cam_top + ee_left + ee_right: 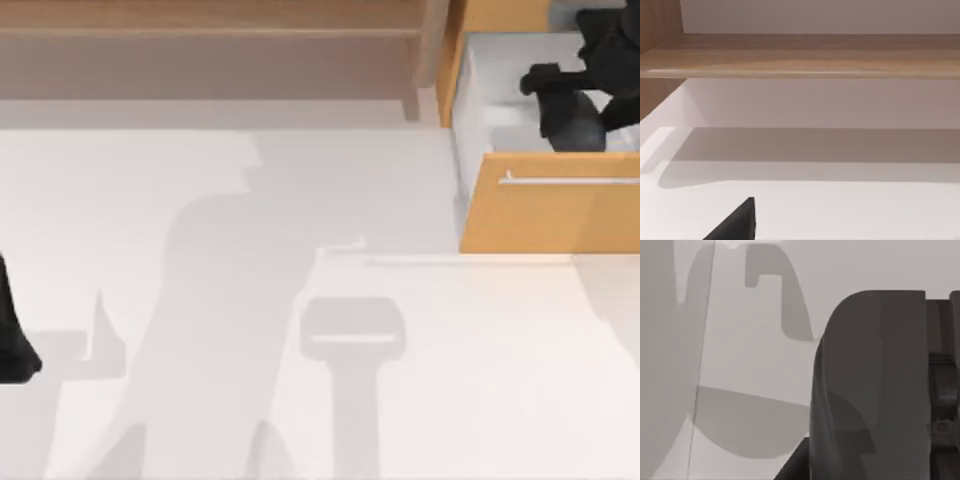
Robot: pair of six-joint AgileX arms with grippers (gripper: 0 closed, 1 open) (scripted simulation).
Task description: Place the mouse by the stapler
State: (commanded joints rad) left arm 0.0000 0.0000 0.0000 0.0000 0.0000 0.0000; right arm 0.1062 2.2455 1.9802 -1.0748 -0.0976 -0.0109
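The right gripper (562, 95) is reaching down into the open white drawer (478, 110) at the table's far right corner. Its fingers are sitting at the mouse (575, 128), a low black rounded shape near the drawer's front wall; whether they are clenched on it cannot be told. In the right wrist view the mouse (875, 385) is looming large and dark against the drawer's pale floor. The drawer's wooden front (550, 205) is standing just beside the mouse, leaving little room there. The table (200, 300) is lying broad and open toward the left. The left gripper (12, 340) is resting parked at the left edge.
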